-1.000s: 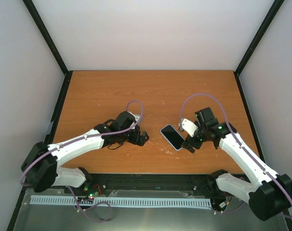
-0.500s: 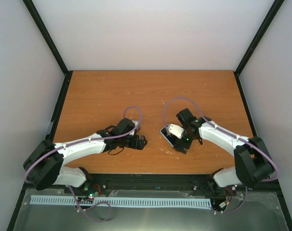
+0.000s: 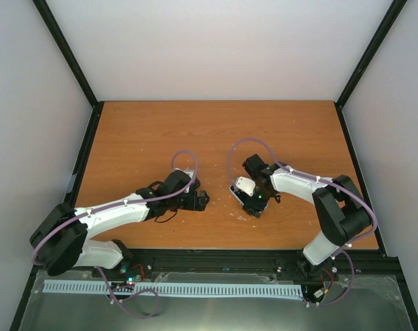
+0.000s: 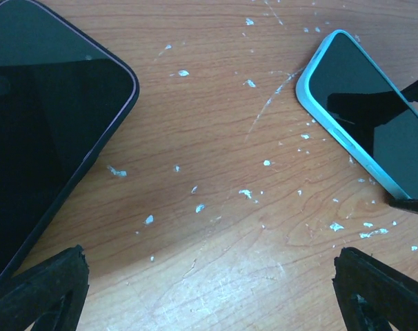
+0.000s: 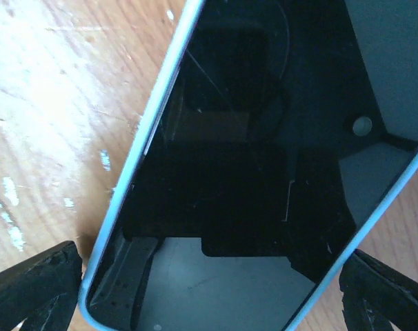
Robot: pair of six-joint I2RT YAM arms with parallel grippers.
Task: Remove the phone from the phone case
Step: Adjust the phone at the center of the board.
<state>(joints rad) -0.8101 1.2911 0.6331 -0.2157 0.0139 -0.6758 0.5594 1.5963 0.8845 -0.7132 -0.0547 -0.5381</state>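
The phone (image 5: 243, 172), black screen up, sits in a light blue phone case (image 5: 148, 145) flat on the wooden table. In the right wrist view it fills the frame. My right gripper (image 5: 209, 296) hangs just above it, open, one fingertip off each long side, gripping nothing. In the top view the right gripper (image 3: 254, 202) covers most of the phone. The left wrist view shows the same cased phone (image 4: 367, 127) at the upper right. My left gripper (image 4: 209, 296) is open over bare wood to the left of it, also seen as the left gripper (image 3: 201, 201) from above.
A second dark phone (image 4: 43, 131) with a dark rim lies on the table (image 3: 195, 131) at the left of the left wrist view, under my left wrist. White flecks and scratches mark the wood between the two phones. Black frame posts stand at the table's back corners.
My right arm has swung left and come down over the blue-cased phone, which lay uncovered a second ago. The left gripper has barely shifted.
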